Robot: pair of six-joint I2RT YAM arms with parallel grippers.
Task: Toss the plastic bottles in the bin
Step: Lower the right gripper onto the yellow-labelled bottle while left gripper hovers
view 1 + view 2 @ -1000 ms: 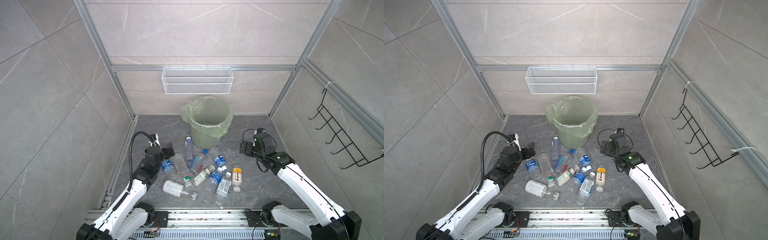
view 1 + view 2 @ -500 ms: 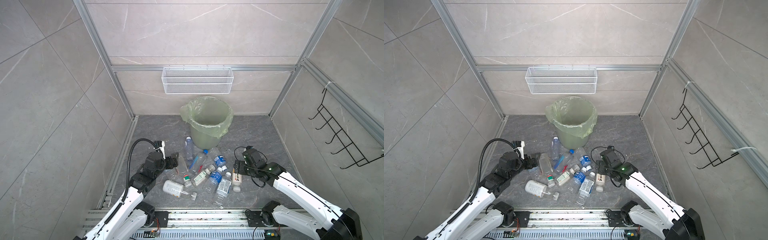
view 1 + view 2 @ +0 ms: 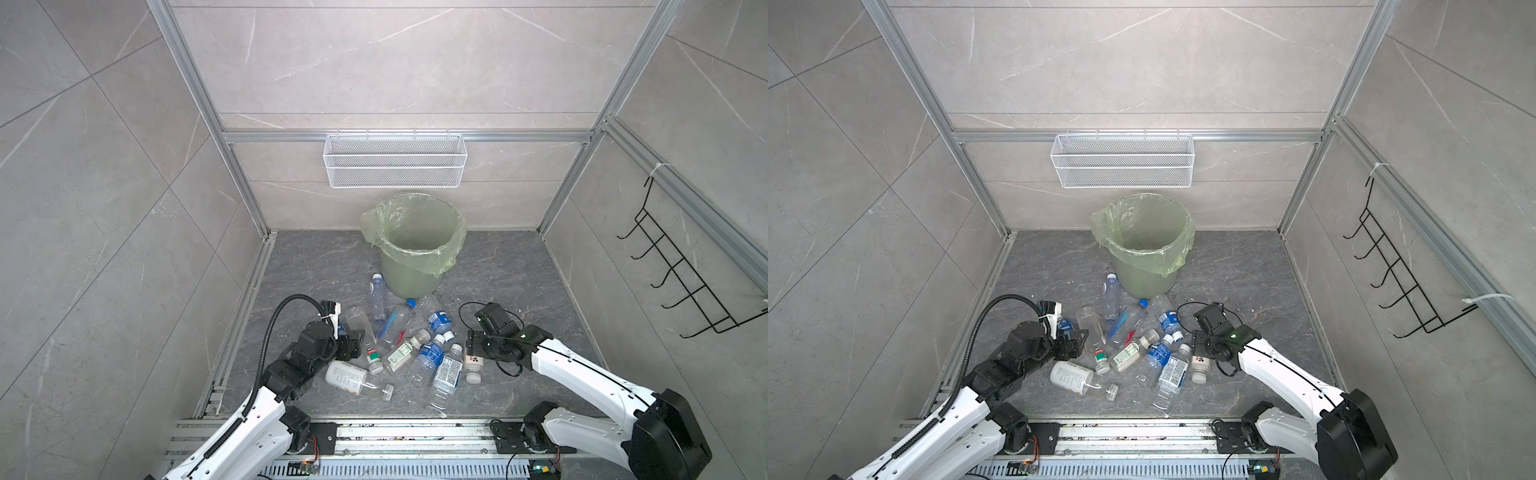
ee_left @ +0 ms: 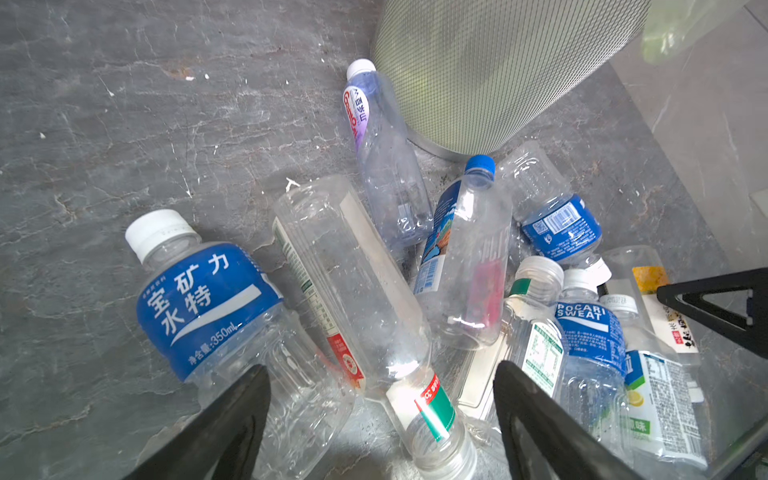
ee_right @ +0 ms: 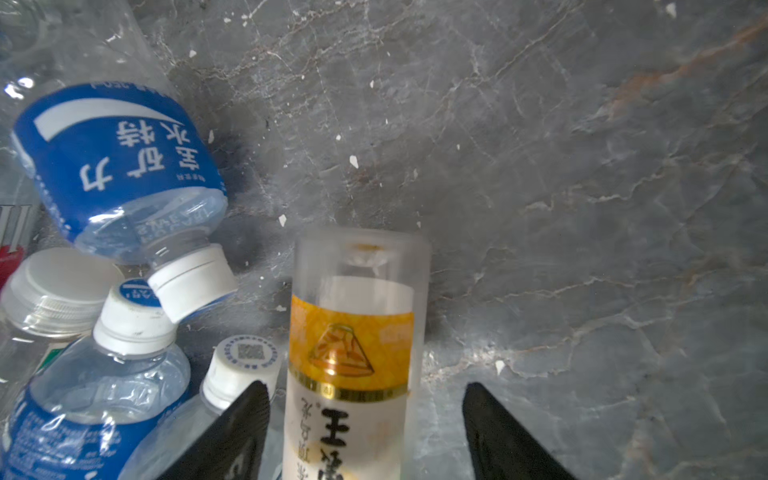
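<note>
Plastic bottles (image 3: 399,353) lie scattered on the table (image 3: 519,270) just in front of the bin (image 3: 411,270). Left pincer (image 4: 380,368) spread wide astride a clear bottle (image 4: 353,291), its mouth pointing back at the wrist; right pincer (image 5: 365,385) spread too, straddling the yellow-label bottle (image 5: 351,345) lengthwise, neither clamped.

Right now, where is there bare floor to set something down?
Bare floor left of the bin, out to the rail; more right of it, up to the wall. Crowded: the bottles heaped in front of the bin.
</note>
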